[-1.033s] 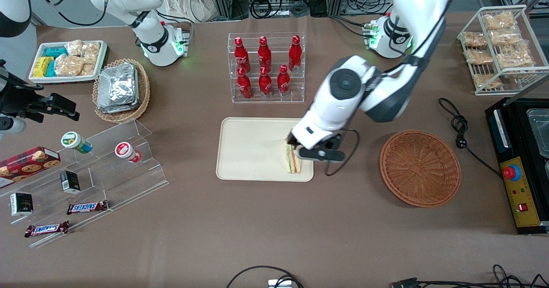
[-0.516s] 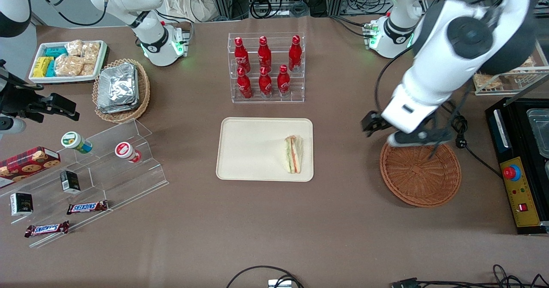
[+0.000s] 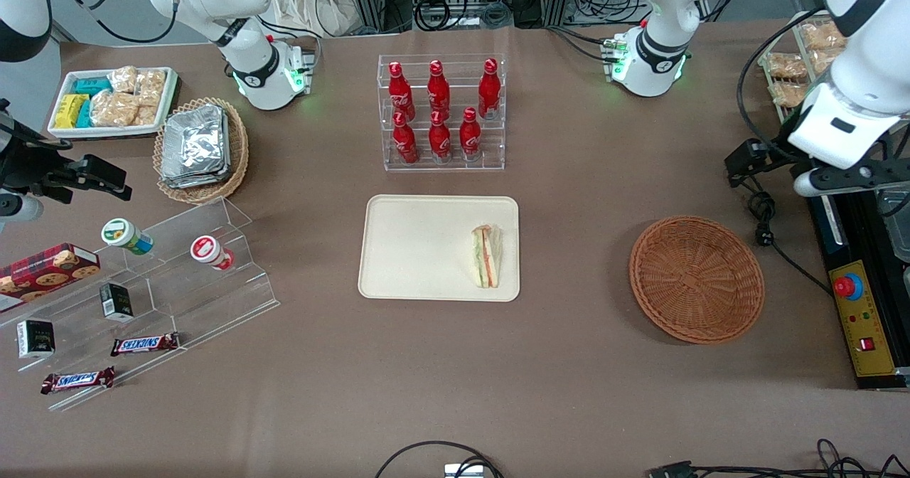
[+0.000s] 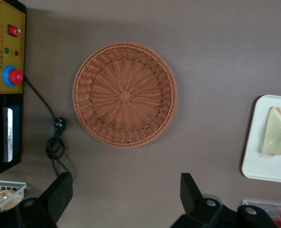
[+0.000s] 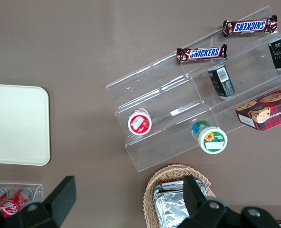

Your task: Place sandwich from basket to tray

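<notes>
The sandwich (image 3: pixel 487 256) (image 4: pixel 276 138), a white wedge with red and green stripes, lies flat on the cream tray (image 3: pixel 419 247) (image 4: pixel 264 166) (image 5: pixel 16 123), near the tray's edge that faces the basket. The round reddish-brown basket (image 3: pixel 697 279) (image 4: pixel 125 95) holds nothing. My left gripper (image 3: pixel 743 161) (image 4: pixel 125 190) hangs open and holds nothing. It is high over the bare table toward the working arm's end, farther from the front camera than the basket and well apart from the sandwich.
A black control box with a red button (image 3: pixel 857 279) (image 4: pixel 12 76) and a coiled cable with plug (image 3: pixel 761 211) (image 4: pixel 57 137) lie beside the basket. A clear rack of red bottles (image 3: pixel 441 112) stands near the tray. A wire snack rack (image 3: pixel 817 72) and acrylic steps (image 3: pixel 178 272) stand at the table's two ends.
The gripper rose and swung away over the basket toward the working arm's end. The sandwich has stayed on the tray.
</notes>
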